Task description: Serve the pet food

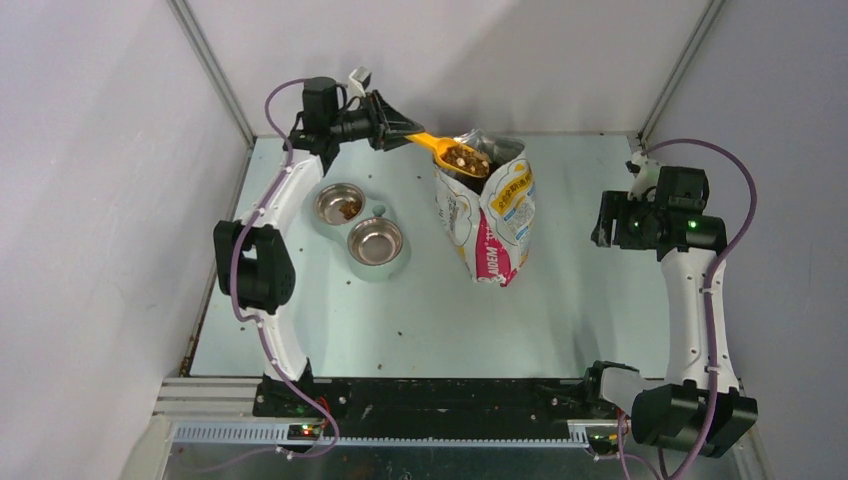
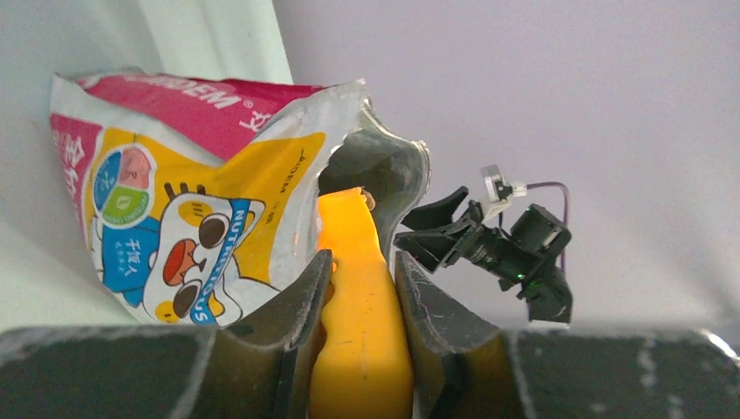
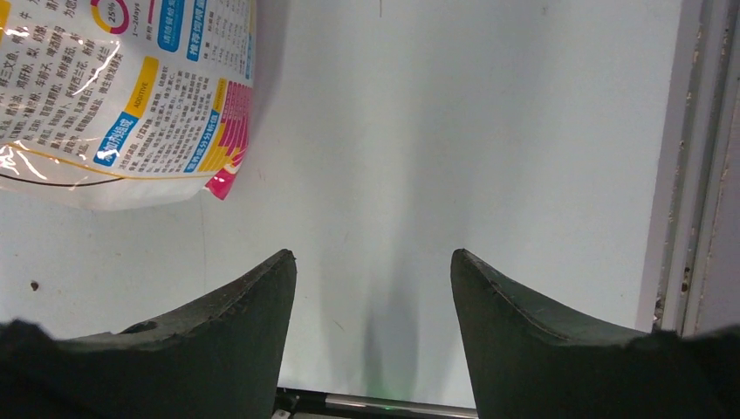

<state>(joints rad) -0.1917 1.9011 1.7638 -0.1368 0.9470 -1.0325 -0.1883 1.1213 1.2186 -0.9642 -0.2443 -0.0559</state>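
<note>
Pet food (image 1: 466, 160) lies heaped in the orange scoop (image 1: 428, 141), which hangs at the torn-open mouth of the bag (image 1: 497, 215), on the bag's 11 o'clock edge in the top view. We see the left tool (image 2: 362, 262) pinching the scoop's handle, which fills the gap between its fingers. The right tool (image 3: 373, 262) stands spread with nothing between its fingers, over bare worktop (image 1: 560, 320) at the bag's 3 o'clock and well apart from it. At the bag's 9 o'clock sit two steel bowls. The far bowl (image 1: 320, 200) already holds a little of the food, and the near bowl (image 1: 375, 242) looks empty.

We judge that the load has to travel toward 8 o'clock to reach the near bowl, and that is where trouble lies. The scoop looks full to the brim, so any tilt or jerk on the way would scatter pieces on the worktop between bag and bowls. The handle looks smooth and narrow, and if it rolls in the grip the scoop tips early. The scoop's lip is close to the bag's foil edge, and catching it on the way out could pull the bag over, since nothing steadies it. Pouring from too high could bounce pieces out of the shiny bowl
</note>
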